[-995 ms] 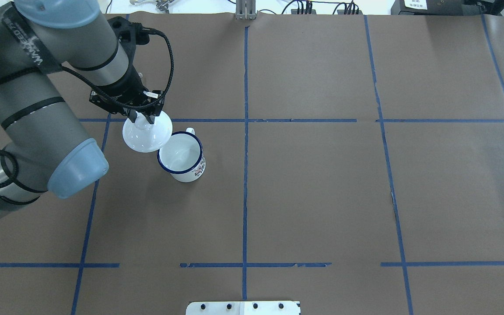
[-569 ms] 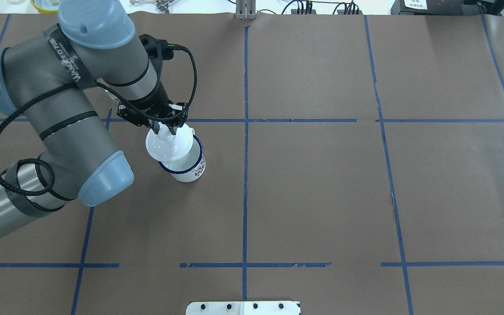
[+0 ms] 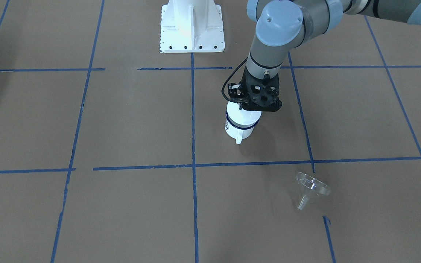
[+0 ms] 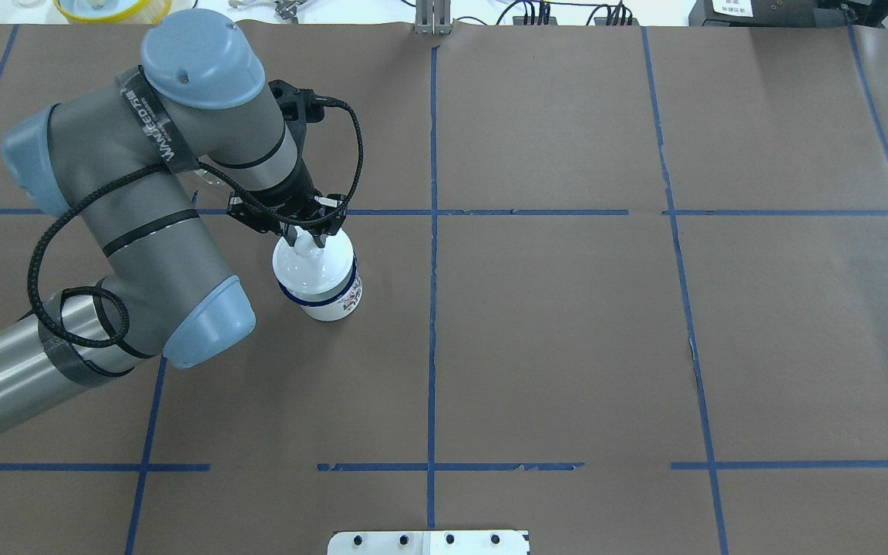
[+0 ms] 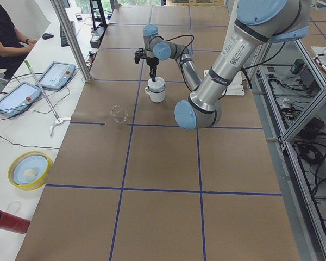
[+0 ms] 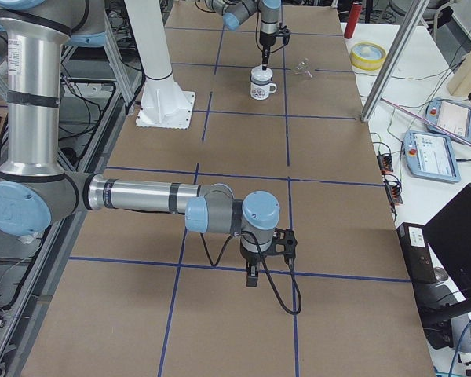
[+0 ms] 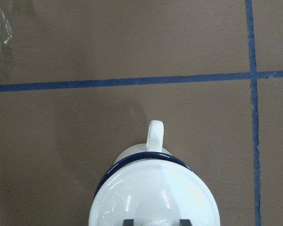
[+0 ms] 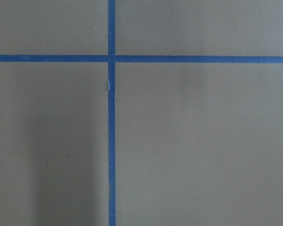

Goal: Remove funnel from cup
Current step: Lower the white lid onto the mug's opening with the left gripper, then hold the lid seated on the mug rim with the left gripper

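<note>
Currently, overhead: the left gripper (image 4: 307,237) is clamped narrow on the knob of a white opaque round lid (image 4: 313,266). The lid covers the mouth of the small white enamel cup with a dark blue rim (image 4: 332,304). The cup stands upright on the brown paper-covered table (image 4: 567,308), at 9 o'clock from table centre. Can't tell whether the lid touches the rim. Front-facing: the clear see-through plastic funnel (image 3: 310,188) is out of the cup and lies tipped on the table, well apart at 4 o'clock from it, spout toward 7 o'clock. The cup handle points to 6 o'clock. Exterior left: the near arm reaches down onto the cup, with the funnel at 8 o'clock from it. A seated person (image 5: 2,32) is at 10 o'clock in this view, and a yellow bowl (image 5: 30,169) sits on the side bench at 8 o'clock. Exterior right: the right gripper (image 6: 252,276) points down over bare table, nothing near it, and its opening can't be read. The funnel is at 2 o'clock from the cup here. Left wrist: lid and blue rim at 6 o'clock, handle to 12, funnel edge in the 10 o'clock corner. Right wrist: only paper and crossing blue tape lines (image 8: 112,141).
</note>
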Robot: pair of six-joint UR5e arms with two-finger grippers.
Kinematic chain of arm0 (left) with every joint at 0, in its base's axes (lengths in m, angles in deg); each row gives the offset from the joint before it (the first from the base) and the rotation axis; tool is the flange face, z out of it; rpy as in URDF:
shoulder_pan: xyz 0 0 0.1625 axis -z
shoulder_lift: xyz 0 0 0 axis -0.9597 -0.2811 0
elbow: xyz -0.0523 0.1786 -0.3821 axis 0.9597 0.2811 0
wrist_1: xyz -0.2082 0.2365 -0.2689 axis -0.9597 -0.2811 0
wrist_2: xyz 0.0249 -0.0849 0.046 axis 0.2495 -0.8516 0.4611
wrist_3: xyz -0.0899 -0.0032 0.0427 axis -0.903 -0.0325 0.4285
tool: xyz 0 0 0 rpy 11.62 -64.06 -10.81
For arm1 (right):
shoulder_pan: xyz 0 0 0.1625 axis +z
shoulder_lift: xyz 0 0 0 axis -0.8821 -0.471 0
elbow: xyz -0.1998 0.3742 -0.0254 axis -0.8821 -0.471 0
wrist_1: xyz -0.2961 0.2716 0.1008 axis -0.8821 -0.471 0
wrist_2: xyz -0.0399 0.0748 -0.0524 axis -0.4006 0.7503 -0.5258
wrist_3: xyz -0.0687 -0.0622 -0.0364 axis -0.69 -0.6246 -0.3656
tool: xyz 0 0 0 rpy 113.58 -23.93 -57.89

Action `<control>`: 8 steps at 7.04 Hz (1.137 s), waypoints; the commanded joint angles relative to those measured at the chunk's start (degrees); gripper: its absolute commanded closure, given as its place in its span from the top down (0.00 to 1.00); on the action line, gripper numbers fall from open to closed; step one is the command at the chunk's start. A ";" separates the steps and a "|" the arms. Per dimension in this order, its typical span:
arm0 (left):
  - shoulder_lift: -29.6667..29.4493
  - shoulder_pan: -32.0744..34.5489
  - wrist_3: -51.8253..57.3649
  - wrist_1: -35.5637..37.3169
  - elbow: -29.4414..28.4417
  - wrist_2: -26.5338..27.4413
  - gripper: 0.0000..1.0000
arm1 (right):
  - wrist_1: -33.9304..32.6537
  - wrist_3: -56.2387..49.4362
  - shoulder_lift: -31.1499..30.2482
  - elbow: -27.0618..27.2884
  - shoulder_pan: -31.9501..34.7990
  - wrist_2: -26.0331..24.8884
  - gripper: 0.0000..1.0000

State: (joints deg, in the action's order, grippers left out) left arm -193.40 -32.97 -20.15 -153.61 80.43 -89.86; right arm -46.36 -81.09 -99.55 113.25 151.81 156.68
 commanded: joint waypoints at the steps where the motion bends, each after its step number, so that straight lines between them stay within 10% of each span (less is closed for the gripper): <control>1: 0.52 -1.15 0.00 -1.50 -0.72 0.08 0.00 | 0.00 0.00 0.06 0.00 0.00 0.00 1.00; 8: 1.14 -1.15 0.09 -1.42 -0.36 0.25 0.00 | 0.00 0.00 0.06 -0.08 0.00 0.00 1.00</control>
State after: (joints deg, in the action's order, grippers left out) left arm -192.29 -34.05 -19.99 -155.03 79.99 -89.58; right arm -46.36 -81.09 -99.52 113.20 151.81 156.68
